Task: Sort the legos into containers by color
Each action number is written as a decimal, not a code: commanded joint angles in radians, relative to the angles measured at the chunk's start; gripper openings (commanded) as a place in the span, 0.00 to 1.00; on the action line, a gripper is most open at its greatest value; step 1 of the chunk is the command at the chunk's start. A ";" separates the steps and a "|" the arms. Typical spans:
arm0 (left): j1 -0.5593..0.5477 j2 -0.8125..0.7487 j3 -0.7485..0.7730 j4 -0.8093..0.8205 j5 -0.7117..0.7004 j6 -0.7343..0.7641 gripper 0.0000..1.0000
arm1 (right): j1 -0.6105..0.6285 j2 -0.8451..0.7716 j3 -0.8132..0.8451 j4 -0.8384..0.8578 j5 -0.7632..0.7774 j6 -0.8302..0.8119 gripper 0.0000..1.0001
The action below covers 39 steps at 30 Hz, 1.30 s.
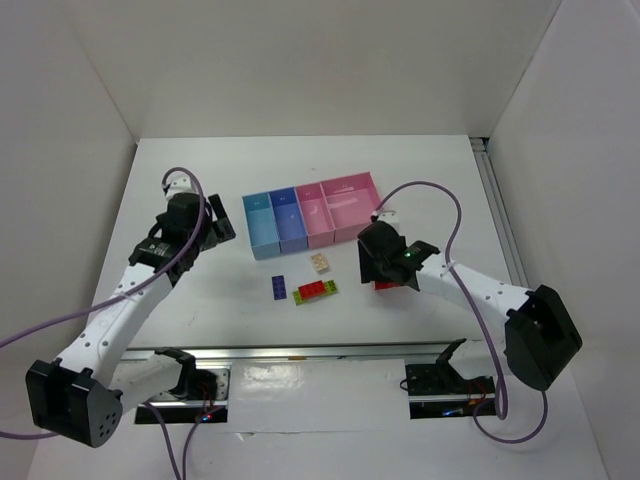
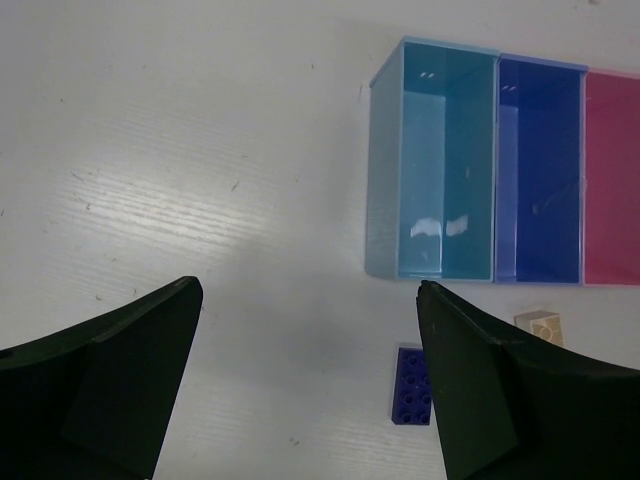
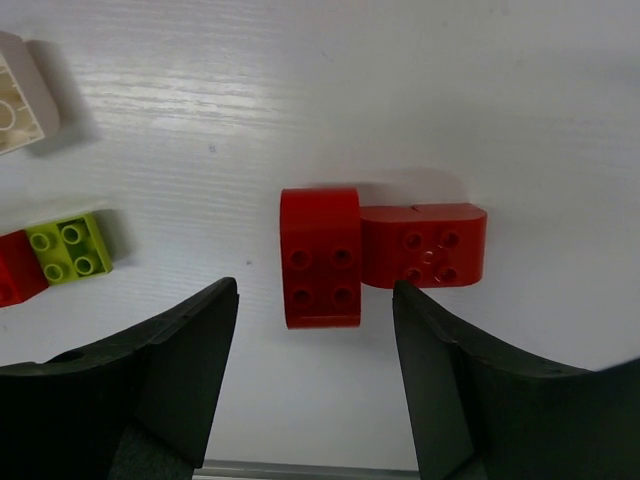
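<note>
Right gripper [image 3: 315, 300], jaws apart and holding nothing, hangs over the red stepped lego [image 3: 380, 255], right of the other bricks, apparently lined up to pinch it; left gripper [image 2: 310, 300] hovers wide open just left of the empty containers [image 1: 350, 200]; purple brick [image 1: 279, 287] and beige brick [image 1: 320, 262] lie loose nearer.

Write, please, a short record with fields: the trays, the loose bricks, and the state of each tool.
Trays: four joined shallow plastic trays, light blue, dark blue, pink, wider pink; no brick seen inside
Loose: purple studded plastic brick, beige studded brick, row of red and lime green bricks
Right tool: open, chunky red stepped plastic brick in its gap, not touched
Left tool: open, holds nothing
</note>
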<state>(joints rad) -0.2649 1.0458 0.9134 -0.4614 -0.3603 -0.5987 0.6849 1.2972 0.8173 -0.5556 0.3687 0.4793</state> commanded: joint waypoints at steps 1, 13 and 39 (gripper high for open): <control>0.003 0.017 0.035 -0.023 0.009 -0.010 0.99 | 0.008 0.010 0.002 0.095 -0.062 -0.034 0.69; 0.003 0.019 0.035 -0.014 0.029 0.010 0.98 | 0.008 0.079 -0.012 0.097 -0.025 -0.044 0.67; -0.122 -0.013 0.119 0.181 0.632 0.206 0.96 | 0.008 -0.005 0.302 -0.029 -0.209 -0.004 0.21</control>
<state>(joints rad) -0.3485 1.0283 1.0439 -0.3756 0.1207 -0.4648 0.6849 1.3582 1.0290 -0.5610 0.2348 0.4572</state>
